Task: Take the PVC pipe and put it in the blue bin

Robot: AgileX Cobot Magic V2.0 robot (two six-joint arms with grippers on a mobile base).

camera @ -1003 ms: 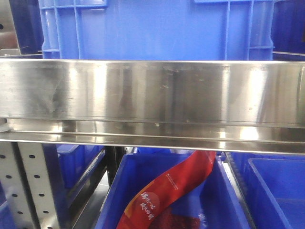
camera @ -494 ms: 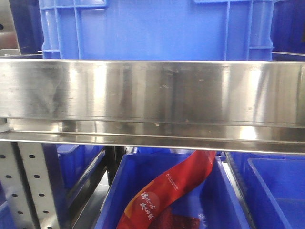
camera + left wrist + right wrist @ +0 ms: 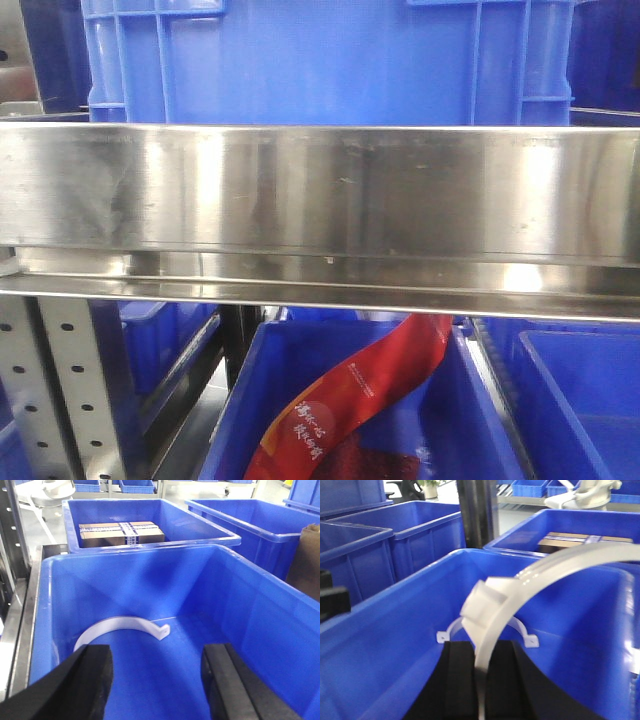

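My right gripper (image 3: 480,650) is shut on a white curved PVC pipe (image 3: 540,577), which arcs up and to the right above a blue bin (image 3: 395,630). A second white curved PVC piece (image 3: 522,625) lies on that bin's floor, just beyond the fingers. In the left wrist view, my left gripper (image 3: 156,655) hangs open over the blue bin (image 3: 140,550), nothing between its black pads. The white curved piece (image 3: 120,622) lies on the bin floor ahead of it. The front view shows neither gripper.
Behind the bin stands another blue bin with a taped cardboard box (image 3: 120,532), and more blue bins sit to the right. A steel shelf rail (image 3: 320,200) fills the front view, with a red packet (image 3: 350,400) in a bin below. A dark post (image 3: 475,510) rises behind the bin.
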